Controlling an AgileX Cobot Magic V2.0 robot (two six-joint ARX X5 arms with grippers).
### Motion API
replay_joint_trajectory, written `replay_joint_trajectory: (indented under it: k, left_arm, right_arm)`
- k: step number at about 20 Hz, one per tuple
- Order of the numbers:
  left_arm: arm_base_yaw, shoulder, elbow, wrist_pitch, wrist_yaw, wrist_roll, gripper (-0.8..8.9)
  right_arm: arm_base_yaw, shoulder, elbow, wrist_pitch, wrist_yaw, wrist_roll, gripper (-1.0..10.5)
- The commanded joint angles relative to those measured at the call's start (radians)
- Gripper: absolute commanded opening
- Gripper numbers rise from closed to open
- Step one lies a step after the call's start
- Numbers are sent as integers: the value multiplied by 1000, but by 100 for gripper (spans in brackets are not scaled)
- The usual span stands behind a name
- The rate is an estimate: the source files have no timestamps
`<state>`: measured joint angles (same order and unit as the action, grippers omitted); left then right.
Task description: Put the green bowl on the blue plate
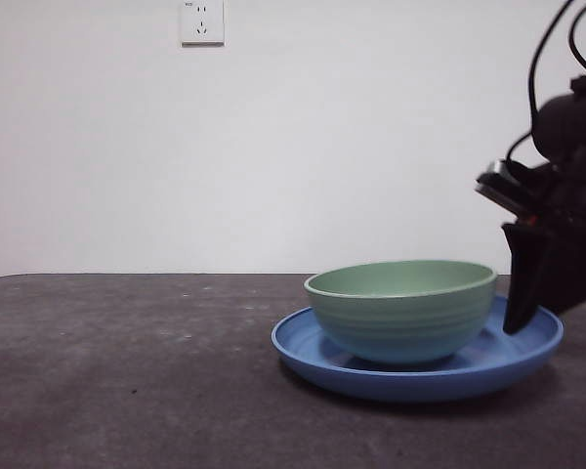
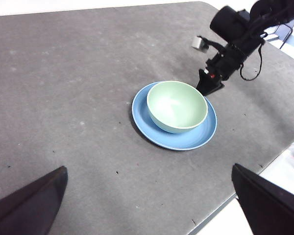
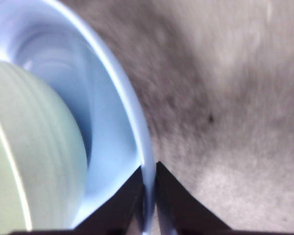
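Note:
The green bowl [image 1: 400, 308] stands upright in the middle of the blue plate [image 1: 420, 379], which is tilted, its right side lifted off the grey table. My right gripper [image 1: 523, 313] is at the plate's right edge, low by the table. In the right wrist view its jaws [image 3: 148, 191] are closed on the blue plate's rim [image 3: 137, 137], with the bowl's side [image 3: 34, 147] close beside. The left wrist view shows the bowl [image 2: 176, 105] on the plate [image 2: 159, 137] and the right gripper [image 2: 209, 88] at the plate's edge. My left gripper [image 2: 148, 168] is open, empty and high above the table.
The table top [image 1: 127, 371] is dark grey and speckled. Its edge [image 2: 220, 210] runs well away from the plate in the left wrist view. A white wall with a power socket [image 1: 202, 21] stands behind the table.

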<state>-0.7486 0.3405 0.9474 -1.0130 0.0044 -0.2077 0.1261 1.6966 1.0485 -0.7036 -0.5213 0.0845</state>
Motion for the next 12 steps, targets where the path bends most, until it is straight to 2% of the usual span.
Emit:
replay_joint_trajectory:
  k: [1, 5, 12]
  left_arm:
    - [-8, 4, 7, 12, -2, 8, 634]
    - [-8, 4, 7, 12, -2, 8, 634]
    - [-8, 4, 7, 12, -2, 8, 634]
  right_arm:
    - [24, 14, 77, -30, -2, 4, 6]
    - [95, 14, 157, -43, -2, 57, 6]
    - [246, 43, 164, 57, -2, 176, 6]
